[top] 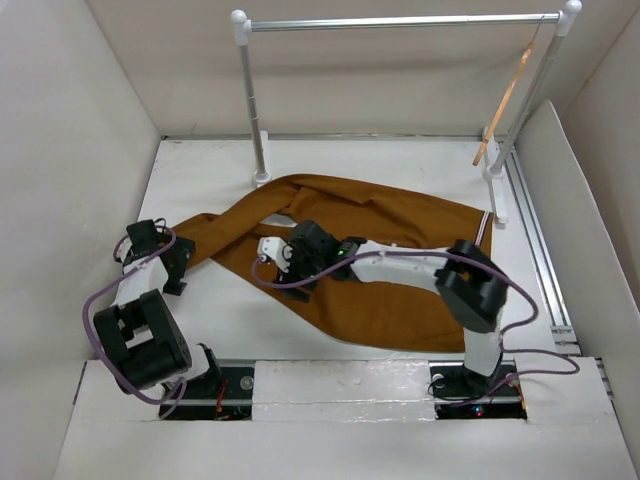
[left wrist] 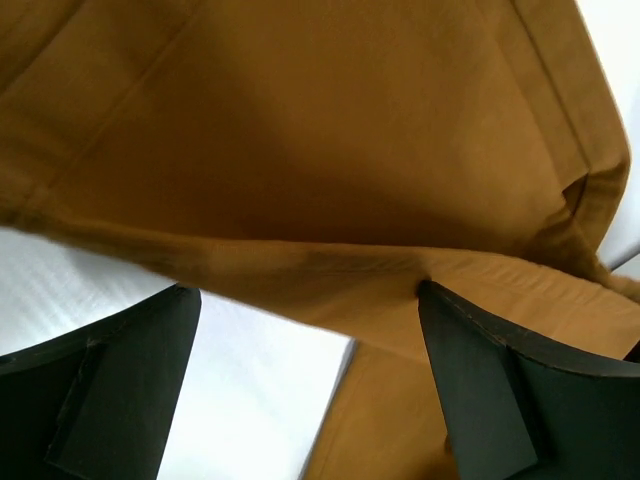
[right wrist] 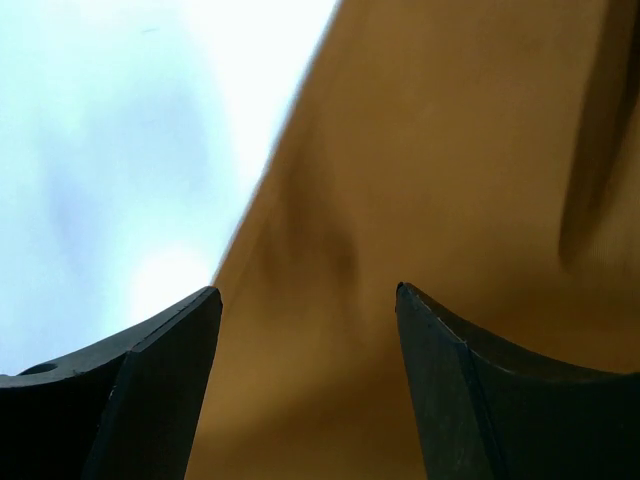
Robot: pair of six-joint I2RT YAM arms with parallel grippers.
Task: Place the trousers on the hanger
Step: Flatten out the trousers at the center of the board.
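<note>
You're at the pick-up step: the trousers lie spread on the desk, a leg fold just ahead of your open left jaws and the cloth's edge beneath your open right jaws. Next, I judge, both must close on cloth, since the hanger hangs well beyond either pair.

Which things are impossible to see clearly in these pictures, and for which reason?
- Top view: the hanger hangs edge-on from the rail; hook and crossbar are too thin to make out.
- Top view: the right arm covers the middle of the trousers.
- Right wrist view: blurred cloth; whether the right gripper touches it is unclear.
- Left wrist view: frame edges cut the trousers; which part lies at the left gripper is unclear.
</note>
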